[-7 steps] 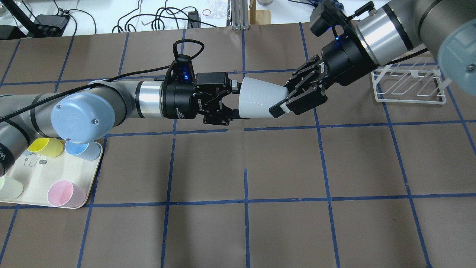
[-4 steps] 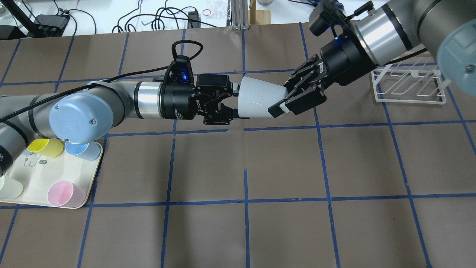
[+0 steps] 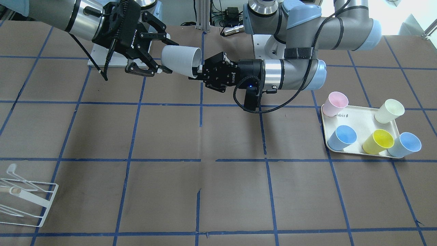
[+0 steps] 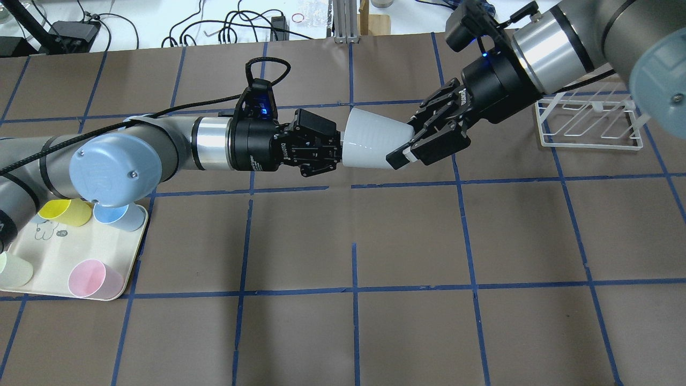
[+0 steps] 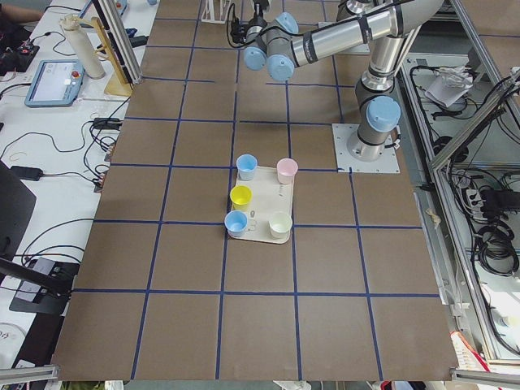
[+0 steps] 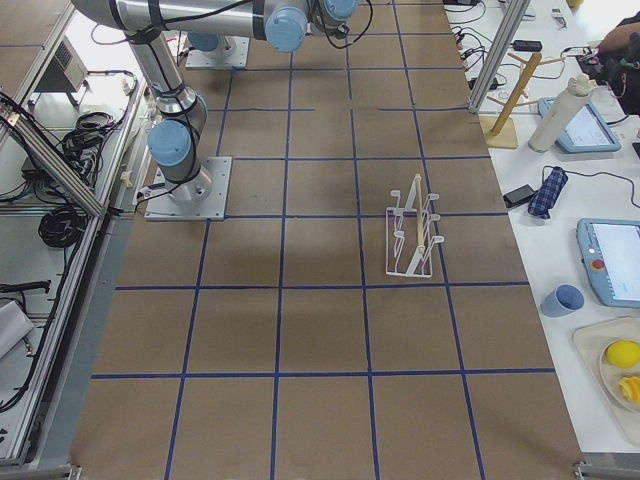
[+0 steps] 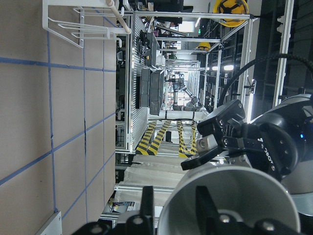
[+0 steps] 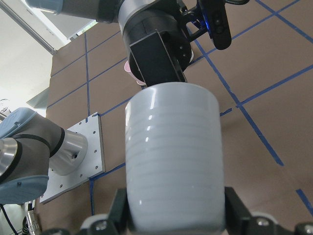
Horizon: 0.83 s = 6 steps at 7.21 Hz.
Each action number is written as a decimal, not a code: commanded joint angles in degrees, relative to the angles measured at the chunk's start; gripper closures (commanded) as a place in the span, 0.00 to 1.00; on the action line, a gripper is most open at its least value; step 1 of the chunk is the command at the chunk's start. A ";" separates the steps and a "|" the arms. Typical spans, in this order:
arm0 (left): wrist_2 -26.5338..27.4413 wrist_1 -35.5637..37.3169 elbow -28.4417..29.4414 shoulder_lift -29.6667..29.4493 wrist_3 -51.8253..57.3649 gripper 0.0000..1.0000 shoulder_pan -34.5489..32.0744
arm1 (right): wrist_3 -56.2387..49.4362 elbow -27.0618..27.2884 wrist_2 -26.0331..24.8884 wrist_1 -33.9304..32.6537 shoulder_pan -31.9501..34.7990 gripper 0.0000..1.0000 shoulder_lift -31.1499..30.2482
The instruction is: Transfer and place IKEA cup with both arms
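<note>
The pale grey IKEA cup (image 4: 372,145) lies on its side in the air between the two grippers, above the far middle of the table. It also shows in the front view (image 3: 179,59). My right gripper (image 4: 405,142) is shut on the cup's narrow base, one finger on each side, as the right wrist view (image 8: 175,215) shows. My left gripper (image 4: 338,151) is at the cup's mouth with its fingers still closing. In the left wrist view (image 7: 176,205) one finger stands inside the mouth and one outside the rim.
A cream tray (image 4: 48,262) at the near left holds a pink cup (image 4: 88,279), a yellow cup (image 4: 64,212), light blue cups and a cream cup (image 3: 389,111). A white wire rack (image 4: 589,123) stands at the far right, under the right arm.
My left gripper's fingers have gone from wide open to mostly closed at the cup's rim, and the left arm has shifted slightly left. The right gripper and the cup have stayed put.
</note>
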 commanded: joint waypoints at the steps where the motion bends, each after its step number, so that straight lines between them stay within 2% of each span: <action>1: -0.02 0.02 0.02 0.50 -0.02 1.00 0.00 | 0.34 -0.26 0.30 -2.32 0.00 0.00 -0.25; 5: 0.33 0.11 0.11 1.47 0.07 1.00 0.52 | 0.52 -1.23 -1.18 -6.47 -0.17 0.00 0.02; 6: 7.55 0.02 0.46 1.55 -0.37 1.00 4.44 | 0.52 -1.23 -5.02 -6.21 -0.34 0.00 0.02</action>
